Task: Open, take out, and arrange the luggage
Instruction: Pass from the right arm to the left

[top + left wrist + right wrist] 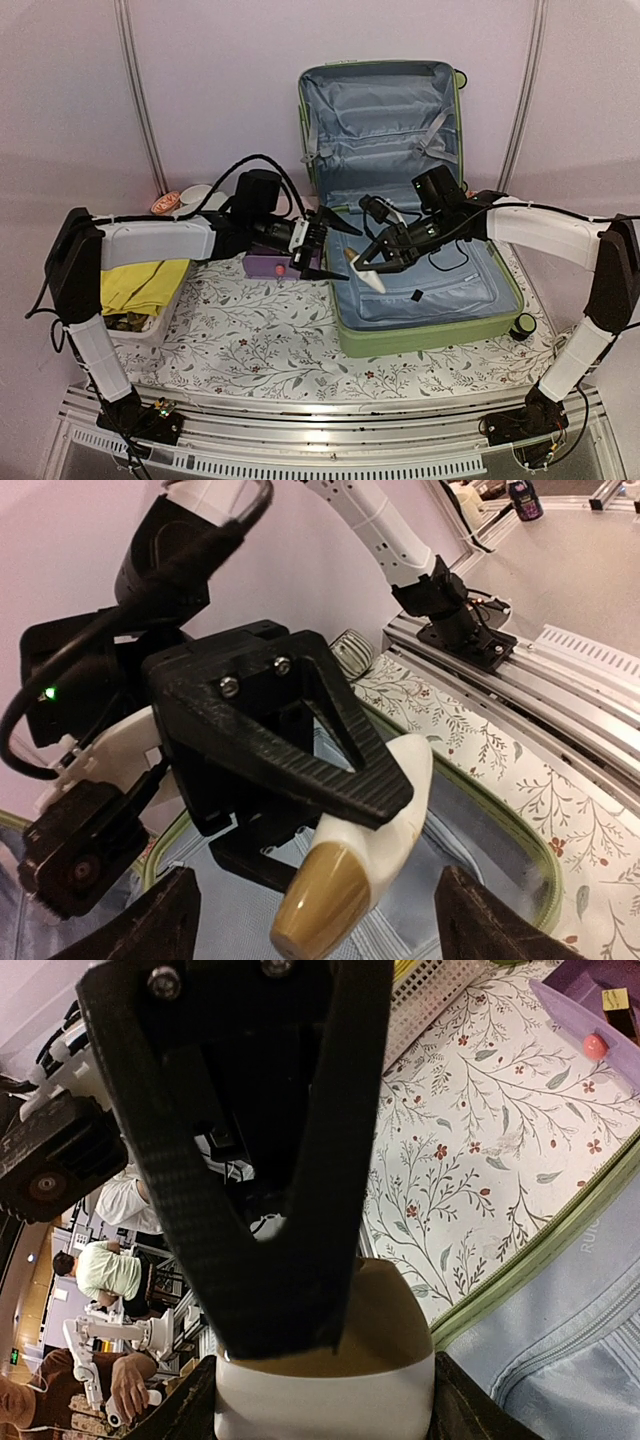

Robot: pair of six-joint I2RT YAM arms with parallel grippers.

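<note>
Two arms: both reach over the near-left corner of the luggage [430, 338]. It reads as a handover setup.
Tablecloth: the floral tablecloth [260, 340] lies under everything.
Basket: the white perforated basket [150, 322] sits at near left. It holds a yellow cloth [145, 283], and something dark under that I can't identify.
Purple tray: the purple tray [268, 266] is just left of the luggage, under the left wrist. The right wrist view shows a pink knob on its front and a small yellowish block [612, 998] in it.
Left gripper: the left gripper [348, 254] has its jaws wide and empty, facing right.
Bottle: the white bottle with tan cap [350, 870] is in the air above the luggage's left rim. Its long axis points cap-first at the gap between the left fingers [165, 920].
Right gripper: the right gripper [375, 262] is clamped across the bottle's white body, close to the cap.
Key relation: the bottle is dead ahead of the left jaws. I can't tell whether the cap is already between the tips. The left arm is the free one and the nearer.
Luggage base: it lies open and flat, right of centre. On the grey-blue lining is one small dark item [415, 296], too small to name.
Luggage lid: the luggage lid [380, 110] stands upright against the back wall, showing its lining and straps.
</note>
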